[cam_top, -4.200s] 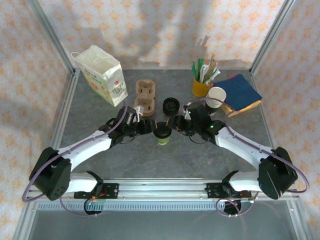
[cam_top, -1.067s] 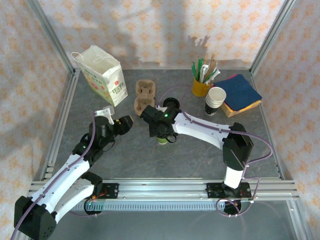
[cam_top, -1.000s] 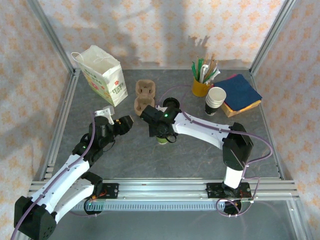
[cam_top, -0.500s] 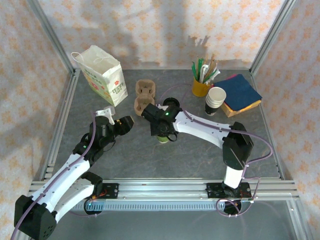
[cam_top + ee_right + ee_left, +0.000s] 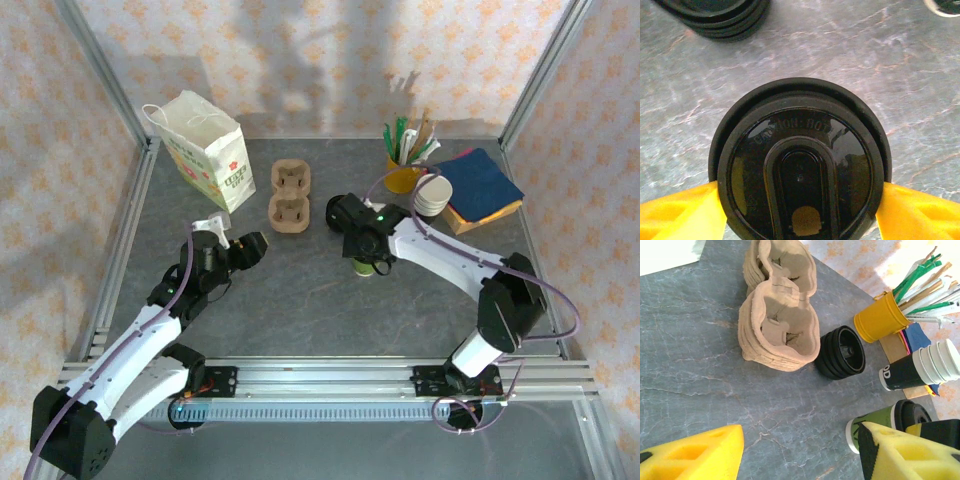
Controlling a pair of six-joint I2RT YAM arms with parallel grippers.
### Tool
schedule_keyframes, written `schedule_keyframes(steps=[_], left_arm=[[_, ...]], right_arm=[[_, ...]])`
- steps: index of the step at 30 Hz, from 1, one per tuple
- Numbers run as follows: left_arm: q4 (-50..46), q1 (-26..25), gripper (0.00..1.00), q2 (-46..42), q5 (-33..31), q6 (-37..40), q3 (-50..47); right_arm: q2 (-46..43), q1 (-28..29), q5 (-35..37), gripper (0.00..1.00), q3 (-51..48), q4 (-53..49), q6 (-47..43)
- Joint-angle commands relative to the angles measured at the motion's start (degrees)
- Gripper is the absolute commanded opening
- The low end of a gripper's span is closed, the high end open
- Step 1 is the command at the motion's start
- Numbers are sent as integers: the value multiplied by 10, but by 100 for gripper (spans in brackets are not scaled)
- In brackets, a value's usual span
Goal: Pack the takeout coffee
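**Right jaws.** The right jaws are clamped on the coffee cup [image 5: 872,425]. One yellow pad [image 5: 677,212] bears on each side of the cup's black lid [image 5: 800,170]. The cup stands upright between the jaws. Whether its base touches the desk [image 5: 300,300] cannot be told.

**Left jaws.** The left jaws stand apart, and nothing lies between their yellow pads [image 5: 695,455]. They hang above bare desk, well apart from the cup, which is ahead of them and to their right.

**Surroundings.**
- A brown pulp cup carrier [image 5: 780,325] lies ahead of the left jaws.
- A stack of black lids [image 5: 842,352] lies just beside the carrier, and just beyond the right jaws.
- Farther beyond the right jaws stand a stack of white cups [image 5: 935,360] and a yellow cup [image 5: 880,317] of sticks and straws.
- A paper bag [image 5: 205,150] stands beyond the left jaws, to their left.
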Motion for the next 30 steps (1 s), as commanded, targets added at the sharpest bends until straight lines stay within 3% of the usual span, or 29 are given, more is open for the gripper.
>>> schedule_keyframes(steps=[1,12,30], left_arm=[[11,3,63,0,9,-7,12],[5,3,63,-6,9,-11,9],[1,4,63,-17,11,-17,7]], right_arm=[[-29,-29,39,74,-37,-13,-12],[-92,-151,44,74,-124,22,-36],[-118,-325,47,74,-145,63,-100]])
